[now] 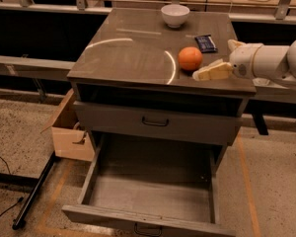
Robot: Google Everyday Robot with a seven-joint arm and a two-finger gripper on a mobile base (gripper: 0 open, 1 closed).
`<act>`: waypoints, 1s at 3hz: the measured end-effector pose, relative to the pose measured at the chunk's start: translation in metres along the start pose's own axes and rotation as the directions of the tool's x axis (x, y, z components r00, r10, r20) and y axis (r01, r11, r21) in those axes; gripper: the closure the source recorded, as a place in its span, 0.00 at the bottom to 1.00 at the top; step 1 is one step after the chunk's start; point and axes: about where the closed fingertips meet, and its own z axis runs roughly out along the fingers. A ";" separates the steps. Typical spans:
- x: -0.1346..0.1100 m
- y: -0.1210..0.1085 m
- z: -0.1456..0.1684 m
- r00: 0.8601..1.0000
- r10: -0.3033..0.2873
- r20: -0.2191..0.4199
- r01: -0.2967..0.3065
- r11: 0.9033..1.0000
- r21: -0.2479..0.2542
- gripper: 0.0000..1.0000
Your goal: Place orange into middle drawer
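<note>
While the white arm (271,63) reaches in level from the right edge of the view, its wrist lies over the right rim of the grey cabinet top (133,53) and the cream gripper (203,72) points left, angled slightly down toward the surface. The gripper's tip sits just beside the orange (190,59), to its lower right, low over the top; whether they touch cannot be told. The gripper is wide open, and it holds nothing that can be seen.

The orange rests on the cabinet top near the right front, beside the bright curved reflection on the surface. Being round, it shows no long axis and no clear facing.

Behind it lies a dark snack packet (205,43), and farther back a white bowl (175,15) stands upright near the rear edge. Below the top, the upper drawer (158,125) with its black handle is shut. The middle drawer (153,199) is pulled well out toward the camera, its grey floor bare. A cardboard box (71,132) sits on the floor to the cabinet's left.
</note>
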 end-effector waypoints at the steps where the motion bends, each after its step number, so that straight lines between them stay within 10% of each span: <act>1: -0.003 0.007 0.024 1.000 0.018 0.021 -0.017 0.999 -0.039 0.00; 3: -0.005 0.015 0.057 0.998 0.037 0.050 -0.032 0.995 -0.098 0.18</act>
